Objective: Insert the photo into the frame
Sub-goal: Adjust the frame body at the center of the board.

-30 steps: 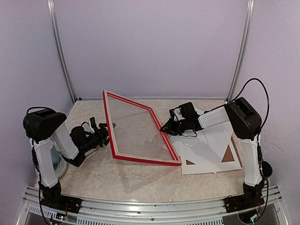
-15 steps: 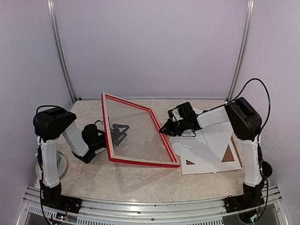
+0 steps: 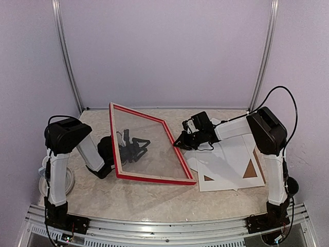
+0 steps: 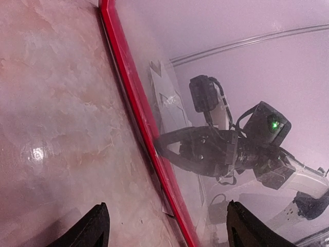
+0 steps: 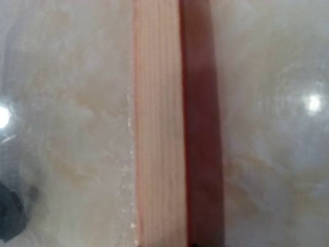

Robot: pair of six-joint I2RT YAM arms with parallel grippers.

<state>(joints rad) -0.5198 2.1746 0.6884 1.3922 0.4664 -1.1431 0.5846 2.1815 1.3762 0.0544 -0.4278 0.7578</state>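
The frame (image 3: 153, 178), red-fronted with a clear pane, stands tilted up off the table, its right edge down. My right gripper (image 3: 178, 143) is shut on its right rail; the right wrist view shows that rail (image 5: 157, 128) close up, pale wood beside red. My left gripper (image 3: 134, 149) is open beneath the raised frame, seen through the pane. In the left wrist view the red rail (image 4: 134, 100) runs between the open gripper's (image 4: 168, 218) fingertips without touching them. White sheets (image 3: 226, 162) overlap at the right; I cannot tell which is the photo.
Brown backing (image 3: 250, 170) shows in triangles between the white sheets at the right. A round white base (image 3: 67, 180) sits by the left arm. A small pale tab (image 4: 167, 205) lies at the frame's rail on the marbled table (image 3: 154, 200).
My left arm has swung right and reached in under the frame. The frame's left side has come down a little. The right gripper has kept its hold.
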